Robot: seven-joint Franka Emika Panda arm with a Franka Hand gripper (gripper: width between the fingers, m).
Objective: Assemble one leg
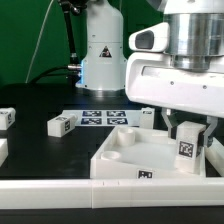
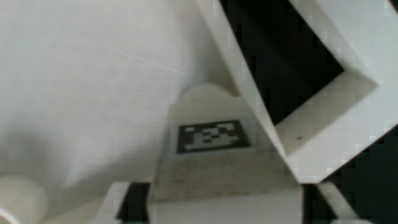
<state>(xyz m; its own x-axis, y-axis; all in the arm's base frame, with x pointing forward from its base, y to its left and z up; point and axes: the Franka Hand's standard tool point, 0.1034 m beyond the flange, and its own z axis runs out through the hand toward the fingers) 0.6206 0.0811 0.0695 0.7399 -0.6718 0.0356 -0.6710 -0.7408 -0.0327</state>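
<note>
Black tabletop (image 1: 40,150) spreads under everything, with a green backdrop behind and a white rail along the near edge. Largest on it is the white robot base (image 1: 103,45) at the back, a warning triangle on its front. Next comes the arm's wrist and jaws (image 1: 188,135), coming down from above on the exterior view's right, over the white square tray-like piece (image 1: 125,160) with its round corner sockets. That piece lies at the front, a small tag on its near wall. Behind it, flat on the tabletop, sits the marker board (image 1: 100,118) with its two rows of tags.

Smaller still: the leg (image 1: 187,147), a stubby white block with a black-and-white tag, stands upright in the tray-like piece's corner on the exterior view's right, clamped between the jaws. In the wrist view the leg (image 2: 217,150) shows its tag facing the camera, with the tray-like piece's wall (image 2: 311,100) just beside it.

Other legs lie loose on the tabletop, among them one (image 1: 60,124) near the marker board, another (image 1: 6,118) at the exterior view's left edge.
</note>
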